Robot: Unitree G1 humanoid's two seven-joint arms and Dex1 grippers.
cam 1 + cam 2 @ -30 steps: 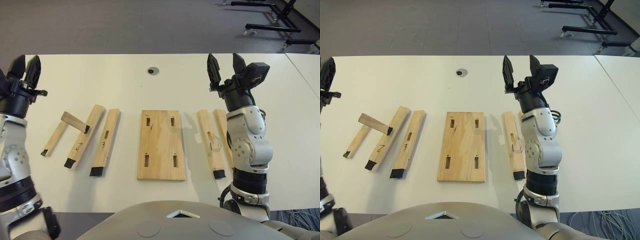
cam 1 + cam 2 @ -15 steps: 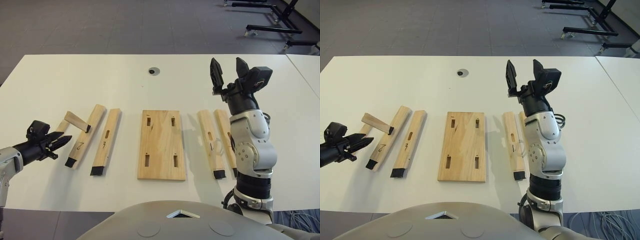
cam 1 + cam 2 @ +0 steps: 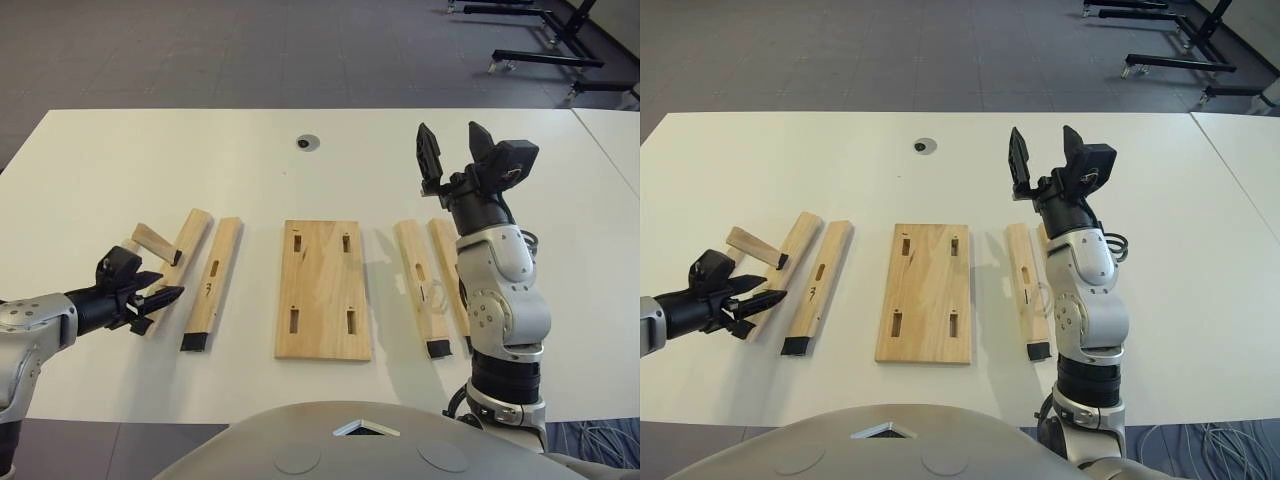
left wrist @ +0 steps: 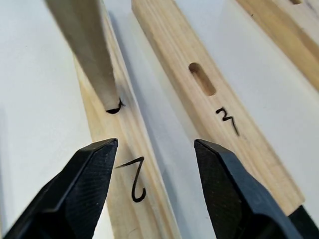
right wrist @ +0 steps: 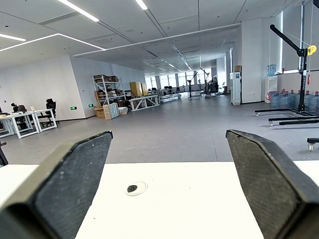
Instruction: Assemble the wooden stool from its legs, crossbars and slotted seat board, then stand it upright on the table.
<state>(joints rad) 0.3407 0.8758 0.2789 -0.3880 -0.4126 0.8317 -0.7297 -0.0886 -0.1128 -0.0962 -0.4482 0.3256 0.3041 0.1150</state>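
Left gripper (image 3: 158,305), fingers apart, hovers low over leg 2 (image 3: 188,238). A crossbar (image 3: 152,242) rests on that leg just ahead, possibly seated in its slot. Leg 3 (image 3: 212,280) lies beside. Seat board (image 3: 322,290) lies flat at the centre of the table (image 3: 500,130). Right gripper (image 3: 453,158), fingers apart, is raised above two further legs (image 3: 415,270)

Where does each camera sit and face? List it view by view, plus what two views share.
Left and right eye views: on the head, looking forward and down at the table and seat board; both arms show, right gripper raised.
Left wrist view: on that wrist, close above leg 2 and leg 3; left gripper shows, open.
Right wrist view: on that wrist, facing across the table into the room, past its open fingers.
Shared: it and eye views show the table's round port.
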